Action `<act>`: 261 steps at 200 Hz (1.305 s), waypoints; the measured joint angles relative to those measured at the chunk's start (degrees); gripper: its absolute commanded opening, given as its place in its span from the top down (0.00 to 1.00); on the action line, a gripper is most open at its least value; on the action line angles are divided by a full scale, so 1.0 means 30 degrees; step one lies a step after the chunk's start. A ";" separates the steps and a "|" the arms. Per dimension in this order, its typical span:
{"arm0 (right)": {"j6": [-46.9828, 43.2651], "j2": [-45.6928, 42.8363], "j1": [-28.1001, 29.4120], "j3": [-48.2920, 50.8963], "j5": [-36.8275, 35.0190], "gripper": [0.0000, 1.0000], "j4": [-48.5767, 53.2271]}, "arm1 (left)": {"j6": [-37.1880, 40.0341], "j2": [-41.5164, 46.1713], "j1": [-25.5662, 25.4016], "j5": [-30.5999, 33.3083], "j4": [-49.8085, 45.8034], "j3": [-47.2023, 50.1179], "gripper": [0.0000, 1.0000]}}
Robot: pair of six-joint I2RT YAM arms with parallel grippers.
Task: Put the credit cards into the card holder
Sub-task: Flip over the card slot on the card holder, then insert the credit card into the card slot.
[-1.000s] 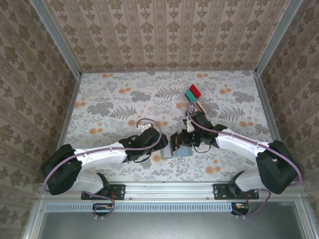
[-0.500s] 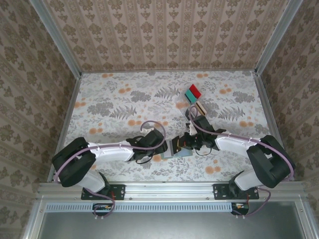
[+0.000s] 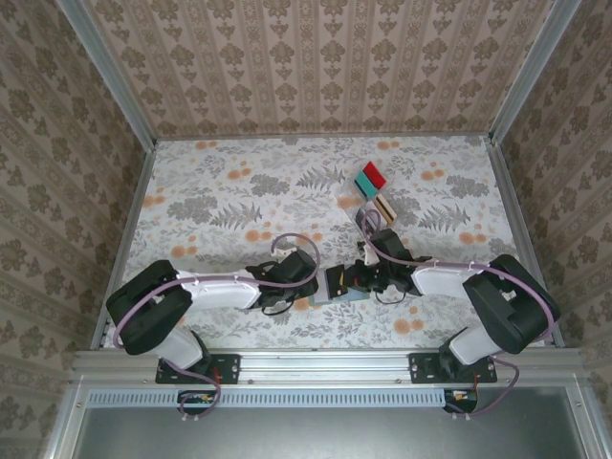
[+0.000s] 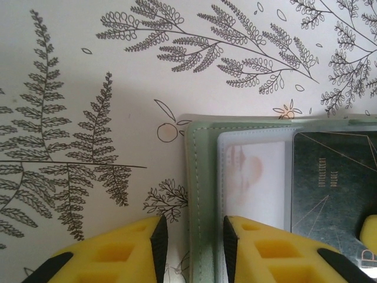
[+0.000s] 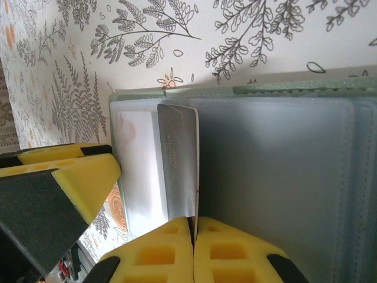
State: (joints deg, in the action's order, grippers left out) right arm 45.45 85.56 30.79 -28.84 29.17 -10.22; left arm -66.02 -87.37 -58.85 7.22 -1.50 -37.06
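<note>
The grey-green card holder (image 4: 200, 194) lies open on the floral table, its clear pockets facing up; it is also in the top view (image 3: 331, 293). A pale card (image 4: 253, 177) sits in its left pocket. My right gripper (image 5: 195, 223) is shut on a dark grey credit card (image 5: 179, 159), held on edge over the holder's inner pockets (image 5: 277, 177). My left gripper (image 4: 191, 242) stands open, its fingers either side of the holder's left edge: one over the table, one over the clear pocket. Red and teal cards (image 3: 370, 178) and a beige card (image 3: 385, 207) lie further back.
The cards at the back right rest on a clear plastic tray (image 3: 356, 202). Both arms meet over the near middle of the table (image 3: 220, 201). Patterned walls close in the left, right and back, and a metal rail (image 3: 325, 361) runs along the near edge.
My right gripper has come down with the dark card, closer over the holder. My left gripper has come down to the holder's left edge.
</note>
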 measured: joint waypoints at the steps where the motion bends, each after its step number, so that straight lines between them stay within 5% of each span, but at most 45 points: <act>1: 0.0007 -0.0015 0.0000 0.0022 0.0000 0.94 -0.0022 | 0.0000 0.0000 0.0000 0.0007 0.0000 0.0000 0.68; 194: -0.0007 0.0787 0.0219 0.0415 0.0350 0.94 -0.1617 | 0.0000 -0.0437 -0.0124 0.0036 0.0277 -0.0313 0.70; 261: -0.0393 -0.1625 -0.0022 0.0270 -0.1020 0.94 0.1297 | -0.0007 -0.0437 -0.0131 0.0029 0.0291 -0.0321 0.70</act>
State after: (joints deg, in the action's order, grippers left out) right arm 44.27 80.68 30.72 -28.03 26.11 -6.33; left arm -66.04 -88.68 -59.24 7.31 -0.62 -38.02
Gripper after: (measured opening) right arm 0.066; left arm 0.297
